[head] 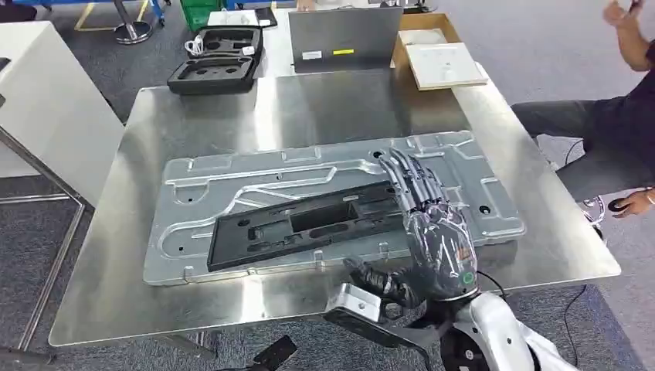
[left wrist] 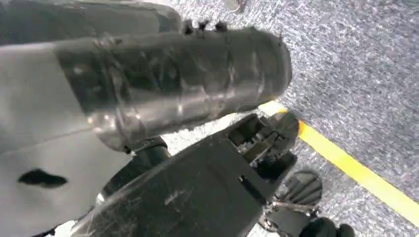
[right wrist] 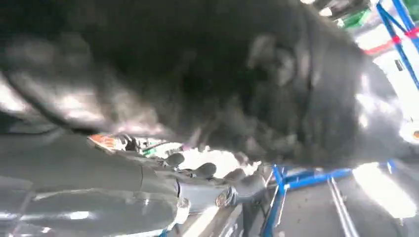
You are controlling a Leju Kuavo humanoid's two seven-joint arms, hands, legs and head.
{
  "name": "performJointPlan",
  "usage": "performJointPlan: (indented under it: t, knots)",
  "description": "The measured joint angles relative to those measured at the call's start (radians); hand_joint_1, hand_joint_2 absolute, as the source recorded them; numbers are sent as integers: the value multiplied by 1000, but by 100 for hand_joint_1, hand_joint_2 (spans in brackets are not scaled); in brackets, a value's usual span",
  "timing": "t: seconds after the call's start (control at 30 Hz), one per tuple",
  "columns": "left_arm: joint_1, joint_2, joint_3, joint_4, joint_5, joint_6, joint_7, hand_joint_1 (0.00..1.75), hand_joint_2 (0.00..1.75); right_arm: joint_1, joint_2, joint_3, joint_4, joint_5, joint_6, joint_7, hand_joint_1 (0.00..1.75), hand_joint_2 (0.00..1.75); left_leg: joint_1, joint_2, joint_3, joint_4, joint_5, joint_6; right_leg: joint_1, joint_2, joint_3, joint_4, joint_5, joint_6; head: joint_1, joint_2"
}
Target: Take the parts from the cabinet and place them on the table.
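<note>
Black part (head: 309, 224) lies flat on the grey metal panel (head: 232, 182), mid of the steel surface (head: 309, 108). Right hand (head: 432, 224) rests at its 3 o'clock end, fingers straight, spread, holding nothing. Left hand (left wrist: 163, 84): you cannot tell its state. Person (head: 618, 124) sits at 2 o'clock.

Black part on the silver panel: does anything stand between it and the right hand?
Nothing visible: the right hand lies fingers spread over the right end of the black part, which sits on the silver panel.

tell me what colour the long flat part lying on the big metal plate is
Black; the long part on the silver plate shows best in the head view.
</note>
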Motion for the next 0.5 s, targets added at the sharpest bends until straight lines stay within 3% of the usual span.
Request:
performJointPlan:
  t: [0.03,0.07,0.1,0.17,0.2,0.23,0.27,0.3,0.33,0.37,0.4,0.43,0.5]
  knots:
    - [5,4,1,0,5,2,-3,0,0,41,0,-17,-21,-4,-48,-5,0,0,1,-1,-6,2,-3,-5,-6,-5,-10,-6,11,-10,3,0]
    - [12,5,4,0,14,6,-7,0,0,84,1,-33,-45,-16,-106,-11,0,0,4,-1,-16,23,-41,-10,-5,-7,-10,-7,19,-14,0,0]
    - [23,6,6,0,23,8,-14,0,0,134,2,-56,-77,-33,-196,-27,0,0,5,0,-34,75,-111,-17,-6,-10,-20,-7,25,-22,-1,0]
    - [40,10,10,0,33,10,-22,0,0,207,2,-91,-113,-55,-301,-48,0,0,8,0,-62,222,-224,-26,-5,-11,-43,-5,42,-27,-3,0]
    - [45,12,13,0,35,11,-26,0,0,241,2,-103,-131,-61,-326,-56,0,0,8,0,-66,276,-240,-29,-4,-11,-55,-4,50,-27,-4,0]
    - [48,14,16,0,37,11,-29,0,0,270,2,-112,-145,-66,-342,-61,0,0,9,0,-53,295,-226,-29,-3,-11,-70,-1,59,-27,-3,0]
    - [50,15,19,0,40,11,-33,0,0,294,2,-119,-161,-78,-369,-64,0,0,9,0,-24,276,-198,-27,-2,-10,-83,0,66,-26,-4,0]
    - [51,17,23,0,44,13,-37,0,0,324,4,-130,-171,-87,-398,-66,0,0,9,0,21,225,-167,-24,-1,-10,-95,3,73,-25,-4,0]
    - [53,17,26,0,51,16,-44,0,0,376,15,-152,-196,-112,-445,-86,0,0,9,-1,90,139,-145,-17,1,-10,-105,4,80,-22,-4,0]
    - [57,19,31,0,62,21,-53,0,0,428,31,-182,-215,-150,-469,-122,0,0,7,-3,157,53,-157,-10,1,-13,-106,6,85,-20,-3,0]
    - [61,20,34,0,74,28,-63,0,0,480,54,-222,-235,-227,-485,-200,0,0,0,-3,208,-25,-186,-6,6,-16,-111,5,89,-14,-3,0]
    - [68,21,38,0,85,34,-74,0,0,525,85,-262,-242,-316,-489,-287,0,0,-1,-5,208,-28,-185,-4,2,-18,-108,0,99,-8,0,0]
    - [86,21,55,0,111,44,-92,0,0,613,153,-351,-242,-527,-490,-485,0,0,-8,-6,197,-35,-173,2,-3,-18,-106,-10,114,1,-13,0]
